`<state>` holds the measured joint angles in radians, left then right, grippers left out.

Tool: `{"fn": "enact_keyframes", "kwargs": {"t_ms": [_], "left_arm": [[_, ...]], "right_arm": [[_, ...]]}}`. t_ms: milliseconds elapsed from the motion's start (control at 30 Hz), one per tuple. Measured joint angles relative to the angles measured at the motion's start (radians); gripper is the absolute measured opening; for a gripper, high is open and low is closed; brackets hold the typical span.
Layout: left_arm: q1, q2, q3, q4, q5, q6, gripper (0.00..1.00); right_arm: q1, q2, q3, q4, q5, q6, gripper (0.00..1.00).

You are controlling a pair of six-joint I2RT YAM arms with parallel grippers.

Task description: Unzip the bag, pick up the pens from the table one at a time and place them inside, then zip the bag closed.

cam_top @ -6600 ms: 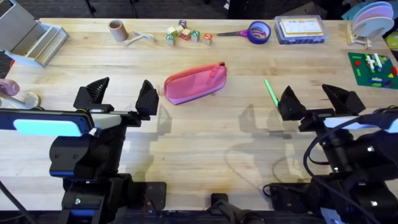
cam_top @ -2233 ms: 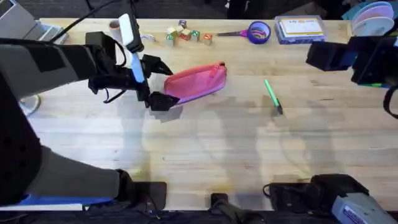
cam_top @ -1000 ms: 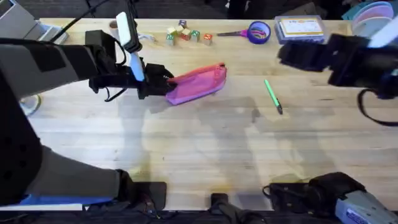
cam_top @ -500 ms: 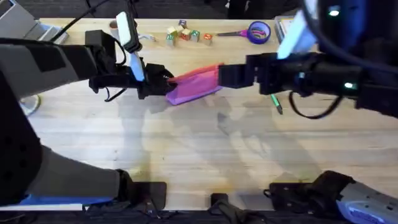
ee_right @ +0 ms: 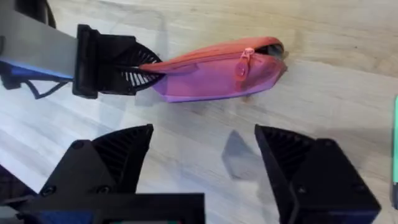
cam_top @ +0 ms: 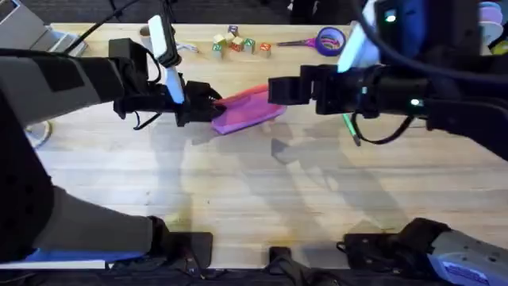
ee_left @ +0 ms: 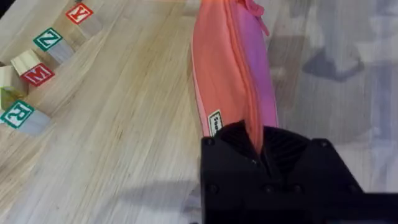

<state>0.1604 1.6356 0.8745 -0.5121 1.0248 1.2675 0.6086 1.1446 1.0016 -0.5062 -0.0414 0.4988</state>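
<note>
The pink bag (cam_top: 248,108) lies on the table (cam_top: 262,191), its zipper partly open, with the pull (ee_right: 244,63) near its right end. My left gripper (cam_top: 206,112) is shut on the bag's left end; in the left wrist view the fabric (ee_left: 233,74) runs into the pinched black fingers (ee_left: 258,152). My right gripper (cam_top: 278,90) hovers by the bag's right end. In its wrist view the right gripper (ee_right: 205,158) is open, above the wood beside the bag (ee_right: 211,71). A green pen (cam_top: 348,127) lies to the right, partly under the right arm.
Letter blocks (cam_top: 236,43) and purple-handled scissors (cam_top: 324,40) lie along the far edge. The blocks (ee_left: 34,68) also sit near the bag in the left wrist view. A grey tray (cam_top: 24,36) stands at the far left corner.
The right arm swung in from the far right and leftward until its gripper reached the bag's right end. The left gripper stayed clamped on the bag's left end.
</note>
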Motion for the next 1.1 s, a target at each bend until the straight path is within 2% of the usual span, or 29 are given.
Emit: {"fn": "enact_keyframes", "kwargs": {"t_ms": [167, 400, 500, 667, 1100], "left_arm": [[0.0, 0.0, 0.0, 0.0, 0.0, 0.0, 0.042], [0.0, 0.0, 0.0, 0.0, 0.0, 0.0, 0.043], [0.0, 0.0, 0.0, 0.0, 0.0, 0.0, 0.043], [0.0, 0.0, 0.0, 0.0, 0.0, 0.0, 0.044], [0.0, 0.0, 0.0, 0.0, 0.0, 0.0, 0.043]], "right_arm": [[0.0, 0.076, 0.0, 0.023, 0.0, 0.004, 0.998], [0.0, 0.185, 0.0, 0.138, 0.0, 0.007, 0.997], [0.0, 0.318, 0.0, 0.266, 0.001, 0.048, 0.997], [0.0, 0.355, 0.0, 0.275, 0.012, 0.052, 0.998], [0.0, 0.425, 0.0, 0.318, 0.149, 0.055, 0.997]]}}
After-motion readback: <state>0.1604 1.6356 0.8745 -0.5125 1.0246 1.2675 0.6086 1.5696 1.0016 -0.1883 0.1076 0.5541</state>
